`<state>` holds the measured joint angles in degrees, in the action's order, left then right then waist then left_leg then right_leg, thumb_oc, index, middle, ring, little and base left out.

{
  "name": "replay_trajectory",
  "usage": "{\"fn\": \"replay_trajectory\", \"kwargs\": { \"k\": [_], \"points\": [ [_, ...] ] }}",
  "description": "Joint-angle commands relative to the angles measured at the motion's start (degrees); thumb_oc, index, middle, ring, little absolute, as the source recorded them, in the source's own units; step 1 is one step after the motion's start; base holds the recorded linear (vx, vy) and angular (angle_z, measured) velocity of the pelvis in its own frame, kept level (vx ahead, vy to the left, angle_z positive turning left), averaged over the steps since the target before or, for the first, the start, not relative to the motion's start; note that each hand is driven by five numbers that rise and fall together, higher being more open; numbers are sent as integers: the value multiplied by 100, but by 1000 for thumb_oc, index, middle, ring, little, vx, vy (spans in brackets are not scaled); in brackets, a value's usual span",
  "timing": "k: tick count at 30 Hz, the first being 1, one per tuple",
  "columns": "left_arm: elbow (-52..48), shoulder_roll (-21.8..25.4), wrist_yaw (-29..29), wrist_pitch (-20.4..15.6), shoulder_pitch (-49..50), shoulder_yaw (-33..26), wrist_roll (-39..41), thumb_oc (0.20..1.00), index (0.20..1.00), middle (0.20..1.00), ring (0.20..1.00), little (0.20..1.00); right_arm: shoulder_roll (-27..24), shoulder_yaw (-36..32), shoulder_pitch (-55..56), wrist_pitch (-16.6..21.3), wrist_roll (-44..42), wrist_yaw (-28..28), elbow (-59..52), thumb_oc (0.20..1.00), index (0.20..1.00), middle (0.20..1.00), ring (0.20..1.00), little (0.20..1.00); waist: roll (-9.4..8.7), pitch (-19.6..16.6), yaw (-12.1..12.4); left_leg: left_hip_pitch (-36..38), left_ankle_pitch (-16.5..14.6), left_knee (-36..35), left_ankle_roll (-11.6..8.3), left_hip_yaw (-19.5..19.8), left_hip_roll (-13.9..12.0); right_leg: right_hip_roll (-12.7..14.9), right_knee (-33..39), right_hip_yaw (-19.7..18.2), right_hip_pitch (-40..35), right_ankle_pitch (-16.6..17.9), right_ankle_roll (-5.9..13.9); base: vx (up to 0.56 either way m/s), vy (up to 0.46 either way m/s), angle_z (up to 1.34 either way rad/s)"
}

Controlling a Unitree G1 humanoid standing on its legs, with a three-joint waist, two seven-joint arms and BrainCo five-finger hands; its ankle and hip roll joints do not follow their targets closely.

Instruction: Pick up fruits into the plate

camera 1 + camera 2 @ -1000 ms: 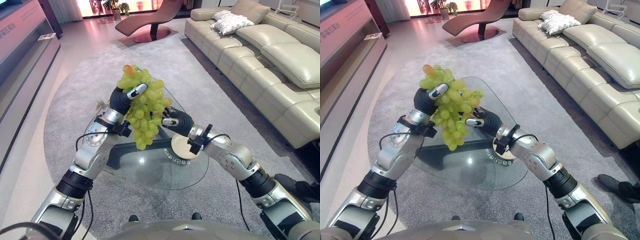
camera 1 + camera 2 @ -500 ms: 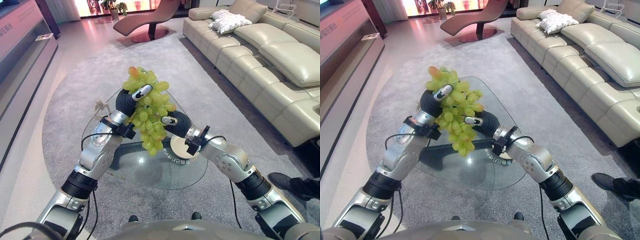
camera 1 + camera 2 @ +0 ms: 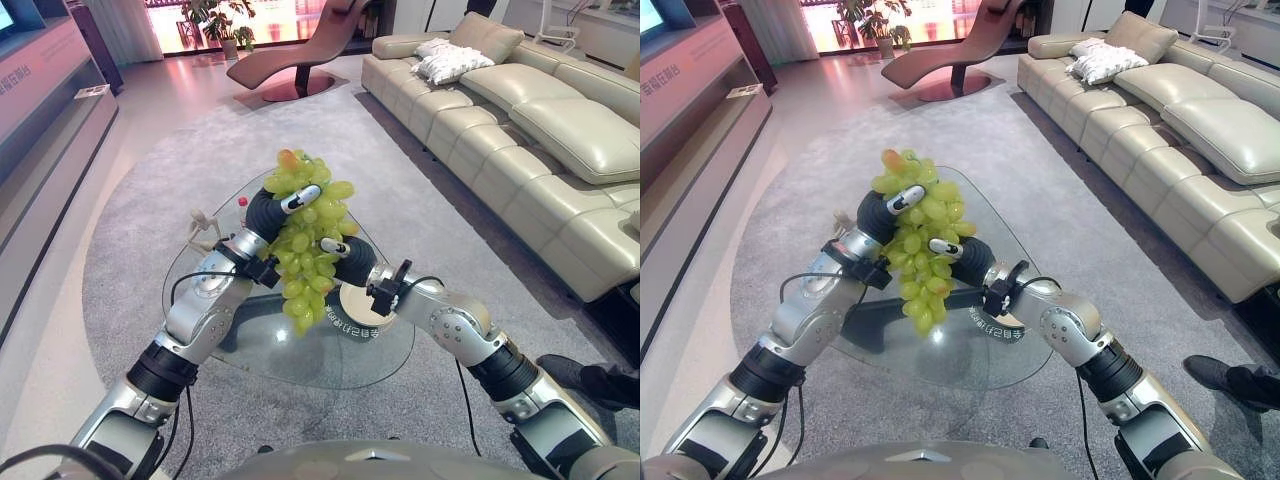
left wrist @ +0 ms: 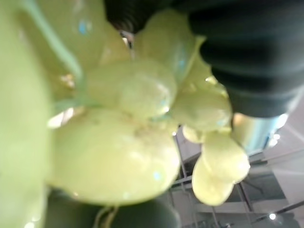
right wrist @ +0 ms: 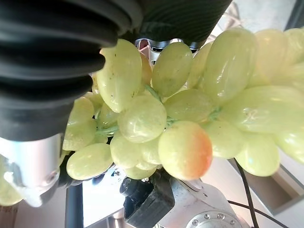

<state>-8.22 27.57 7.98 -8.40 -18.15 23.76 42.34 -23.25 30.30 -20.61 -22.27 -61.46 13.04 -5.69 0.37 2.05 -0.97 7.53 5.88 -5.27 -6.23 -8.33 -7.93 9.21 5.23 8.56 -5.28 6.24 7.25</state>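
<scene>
Both hands are on the grapes (image 3: 305,240), held up in the air over the glass tabletop (image 3: 300,345). Left hand (image 3: 268,212) has its fingers wrapped round the top of the bunch, right hand (image 3: 352,262) reaches it from the side, still open, well above the plate (image 3: 362,304).

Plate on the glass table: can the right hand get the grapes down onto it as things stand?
Not yet. The plate sits far below the right hand, its visible surface bare. Only the left hand holds the grape bunch above the glass table, so the right hand would have to grip it first.
</scene>
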Motion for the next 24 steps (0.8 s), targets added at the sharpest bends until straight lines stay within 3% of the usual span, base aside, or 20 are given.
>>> {"fn": "replay_trajectory", "kwargs": {
  "k": [1, 16, 17, 24],
  "points": [
    [94, -480, 47, 65, -1548, 692, -213, 200, 200, 200, 200, 200, 1054, 1067, -711, -331, -500, 395, -608, 1000, 1000, 1000, 1000, 1000, -128, 209, -29, 71, -859, 258, 196, -33, 203, 43, -442, 351, -263, -791, 38, 0, 0, 0],
    [586, -805, -273, 1032, -1923, 1049, -450, 200, 200, 200, 200, 200, 1397, 1464, -1048, -384, -500, 409, -274, 1000, 1000, 1000, 1000, 1000, -126, 197, -64, 110, -844, 246, 212, -43, 204, 9, -430, 280, -288, -806, 36, 0, 0, 0],
    [673, -849, -300, 1076, -1914, 1056, -460, 200, 200, 200, 200, 200, 1440, 1471, -1078, -271, -502, 331, -240, 200, 200, 200, 200, 200, -129, 200, -62, 112, -838, 246, 209, -45, 199, 11, -427, 282, -291, -801, 35, 0, 0, 0],
    [905, -948, -482, 1304, -1815, 971, -604, 200, 200, 200, 200, 200, 1491, 1416, -1021, -114, -423, 268, -242, 200, 200, 200, 200, 200, -125, 211, -73, 108, -830, 251, 204, -78, 182, 19, -413, 297, -285, -788, 44, 0, 0, 0]
  ]
}}
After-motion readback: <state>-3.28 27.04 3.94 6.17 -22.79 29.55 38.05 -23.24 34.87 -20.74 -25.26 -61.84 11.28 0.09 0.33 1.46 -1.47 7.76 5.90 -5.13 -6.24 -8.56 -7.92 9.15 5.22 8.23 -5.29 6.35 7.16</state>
